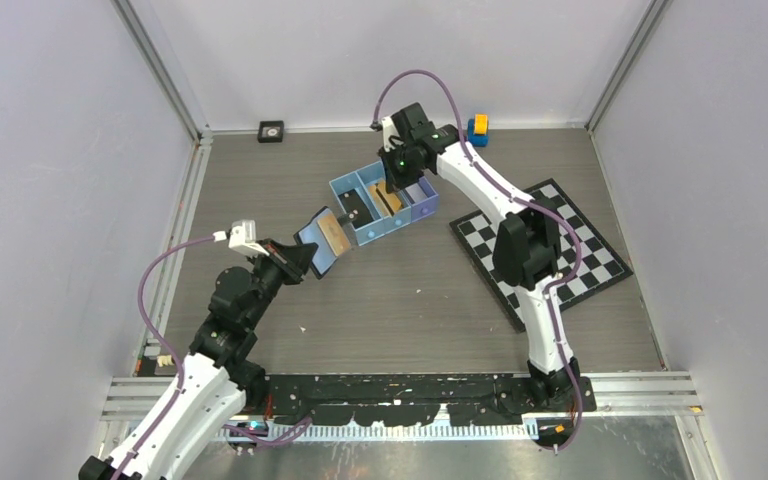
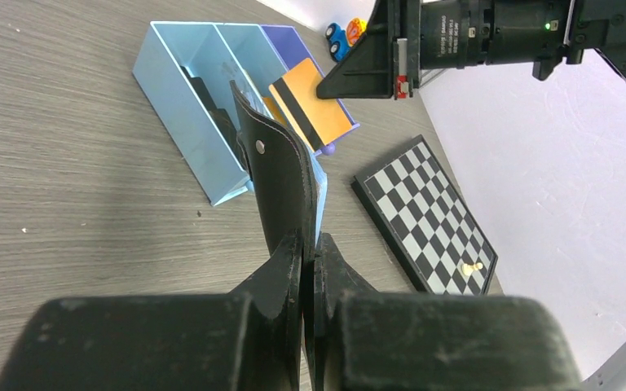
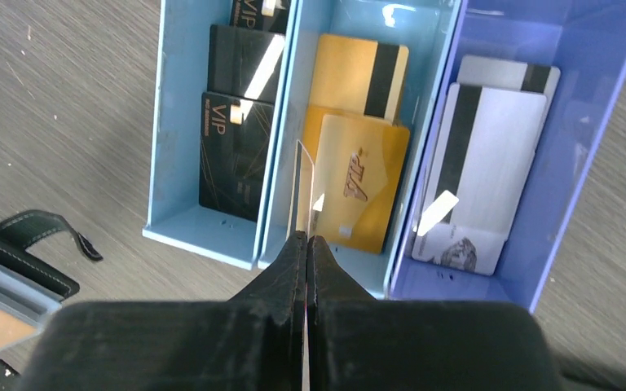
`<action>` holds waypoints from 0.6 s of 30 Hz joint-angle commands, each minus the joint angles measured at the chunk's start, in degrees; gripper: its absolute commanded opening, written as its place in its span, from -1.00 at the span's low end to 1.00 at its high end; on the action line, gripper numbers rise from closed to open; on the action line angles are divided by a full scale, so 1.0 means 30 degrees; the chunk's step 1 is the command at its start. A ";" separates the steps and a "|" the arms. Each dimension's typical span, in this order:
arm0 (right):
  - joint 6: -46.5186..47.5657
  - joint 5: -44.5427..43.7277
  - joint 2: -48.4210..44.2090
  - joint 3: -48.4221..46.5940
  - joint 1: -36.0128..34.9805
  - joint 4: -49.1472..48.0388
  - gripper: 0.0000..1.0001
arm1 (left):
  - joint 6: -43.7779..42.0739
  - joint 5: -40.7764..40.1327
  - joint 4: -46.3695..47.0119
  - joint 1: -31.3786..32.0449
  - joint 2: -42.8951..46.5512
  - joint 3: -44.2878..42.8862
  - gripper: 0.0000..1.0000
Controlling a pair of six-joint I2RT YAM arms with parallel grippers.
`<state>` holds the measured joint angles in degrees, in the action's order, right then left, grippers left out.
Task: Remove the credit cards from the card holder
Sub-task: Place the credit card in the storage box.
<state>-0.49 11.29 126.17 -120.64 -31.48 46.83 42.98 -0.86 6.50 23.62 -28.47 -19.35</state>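
My left gripper [image 1: 295, 258] is shut on the black card holder [image 1: 318, 243] and holds it open and upright left of the blue tray. An orange-gold card [image 1: 335, 235] shows in its pale inside. In the left wrist view the gripper [image 2: 310, 240] pinches the holder's [image 2: 281, 175] lower edge. My right gripper [image 1: 394, 185] is shut on an orange credit card [image 2: 310, 110] with a black stripe, over the tray's middle compartment. The right wrist view shows that card edge-on [image 3: 303, 191] above its gripper [image 3: 306, 238], and the holder's strap [image 3: 45, 224] at lower left.
The blue three-compartment tray [image 1: 345, 190] holds black VIP cards [image 3: 236, 147], gold cards [image 3: 359, 175] and white cards [image 3: 477, 175]. A chequered board [image 1: 545, 245] lies at the right with a pale pawn [image 2: 472, 267]. A blue-yellow toy [image 1: 477, 128] and a small black square [image 1: 272, 131] sit at the back.
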 commanded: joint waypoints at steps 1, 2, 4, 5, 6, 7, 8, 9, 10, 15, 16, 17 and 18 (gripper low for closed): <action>0.0570 0.0743 0.0912 -0.2157 -0.0021 0.0592 -0.99 | -0.0294 -0.0257 0.0646 -0.0050 0.0261 -0.0344 -1.00; 0.0570 0.0774 0.1119 -0.2360 -0.0011 0.0592 -0.99 | -0.0294 -0.0242 0.0645 -0.0050 0.0221 -0.0345 -1.00; 0.0581 0.0778 0.1420 -0.2617 -0.0002 0.0615 -0.99 | -0.0267 -0.0204 0.0645 -0.0050 0.0178 -0.0371 -1.00; 0.0590 0.0778 0.1609 -0.2732 -0.0009 0.0624 -0.99 | -0.0269 -0.0198 0.0645 -0.0050 0.0098 -0.0374 -1.00; 0.0624 0.0756 0.1700 -0.2805 -0.0014 0.0621 -0.99 | -0.0251 -0.0205 0.0645 -0.0050 0.0072 -0.0375 -1.00; 0.0694 0.0702 0.1803 -0.2869 -0.0021 0.0632 -0.99 | -0.0237 -0.0188 0.0667 -0.0050 0.0036 -0.0375 -1.00; 0.0758 0.0629 0.1864 -0.2921 -0.0022 0.0622 -0.99 | -0.0210 -0.0167 0.0673 -0.0050 0.0021 -0.0382 -1.00; 0.0791 0.0580 0.1948 -0.3001 -0.0015 0.0621 -0.99 | -0.0203 -0.0139 0.0674 -0.0050 0.0000 -0.0376 -1.00; 0.0806 0.0574 0.2035 -0.3132 -0.0022 0.0599 -0.99 | -0.0206 -0.0135 0.0674 -0.0050 -0.0002 -0.0360 -1.00; 0.0484 0.1096 0.2527 -0.3603 -0.0004 0.0533 -0.99 | -0.0206 -0.0208 0.0733 -0.0050 -0.0096 -0.0316 -1.00; 0.0438 0.1259 0.2584 -0.3614 0.0002 0.0533 -0.99 | -0.0206 -0.0203 0.0733 -0.0050 -0.0128 -0.0316 -1.00; 0.0414 0.1424 0.2650 -0.3604 -0.0020 0.0518 -0.99 | -0.0206 -0.0195 0.0733 -0.0043 -0.0150 -0.0316 -1.00; 0.0338 0.1650 0.2720 -0.3639 -0.0011 0.0441 -0.99 | -0.0199 -0.0201 0.0762 -0.0049 -0.0171 -0.0309 -1.00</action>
<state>0.71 13.58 134.04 -128.20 -31.48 48.53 43.00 -0.91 5.74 23.62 -29.04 -19.35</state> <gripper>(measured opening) 0.022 0.033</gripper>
